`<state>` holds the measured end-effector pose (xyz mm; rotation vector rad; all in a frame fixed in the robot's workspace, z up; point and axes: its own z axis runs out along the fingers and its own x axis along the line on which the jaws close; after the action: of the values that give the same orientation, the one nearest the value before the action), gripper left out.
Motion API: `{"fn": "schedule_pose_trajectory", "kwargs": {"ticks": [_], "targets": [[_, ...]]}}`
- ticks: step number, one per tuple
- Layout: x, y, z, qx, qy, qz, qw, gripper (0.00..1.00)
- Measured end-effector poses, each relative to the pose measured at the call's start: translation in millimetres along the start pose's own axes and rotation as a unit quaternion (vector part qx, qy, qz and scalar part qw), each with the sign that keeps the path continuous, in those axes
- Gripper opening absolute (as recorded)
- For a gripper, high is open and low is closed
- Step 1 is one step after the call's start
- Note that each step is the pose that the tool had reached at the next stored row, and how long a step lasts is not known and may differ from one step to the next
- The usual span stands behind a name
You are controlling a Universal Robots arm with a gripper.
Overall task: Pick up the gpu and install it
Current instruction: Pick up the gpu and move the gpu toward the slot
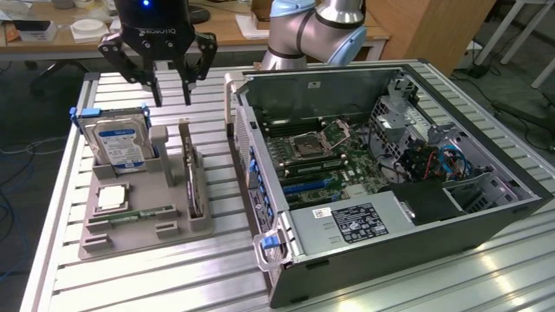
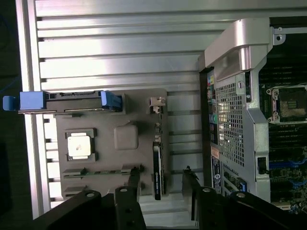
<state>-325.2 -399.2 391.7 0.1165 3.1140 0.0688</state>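
**Exterior view.** You are looking at a ribbed aluminium table (image 1: 147, 286) in a workshop. A wooden desk (image 1: 217, 29) runs along the back at twelve o'clock, and cables (image 1: 511, 104) trail on the floor at three o'clock. A grey parts holder (image 1: 160, 185) sits on the table at eight o'clock. An open computer case (image 1: 416, 260) lies beside it, from the centre out to four o'clock, with its motherboard (image 1: 321, 156) exposed.

The gpu (image 1: 192, 188) stands on edge in the holder's slot nearest the case, not yet installed. At its ten o'clock the hard drive (image 1: 117, 146) stands upright. The processor chip (image 1: 113, 195) lies flat and the memory stick (image 1: 139, 214) stands on edge towards the holder's near side.

Your gripper (image 1: 171, 101) hangs at eleven o'clock, above the holder's far end. Its jaws are spread, grasping nothing, and the tips are clear of the card. Only a narrow strip of bare table separates the holder from the case wall. Wider bare slats run along the near edge at six o'clock.

**Wrist view.** Looking straight down, you see the gpu (image 2: 157, 167) edge-on in its slot. It lies between the two spread fingers (image 2: 133, 182), and neither touches it. The hard drive (image 2: 62, 101), processor chip (image 2: 79, 145) and memory stick (image 2: 100, 171) share the holder. The case's perforated wall (image 2: 230, 124) stands just beside the holder on the card's side. Bare slats stretch beyond the hard drive.
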Motion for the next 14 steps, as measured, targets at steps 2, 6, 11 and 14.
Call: {"fn": "schedule_pose_trajectory", "kwargs": {"ticks": [2,6,11,14], "targets": [[0.0,0.0,0.0,0.0,0.0,0.0,1.0,0.53],[0.1,-0.1,0.3,0.0004,0.0005,-0.011,0.9999,0.59],[0.1,-0.2,1.9,0.0003,0.0024,-0.043,0.9991,0.59],[0.0,-1.0,4.6,0.0002,0.0025,-0.047,0.9989,0.59]]}}
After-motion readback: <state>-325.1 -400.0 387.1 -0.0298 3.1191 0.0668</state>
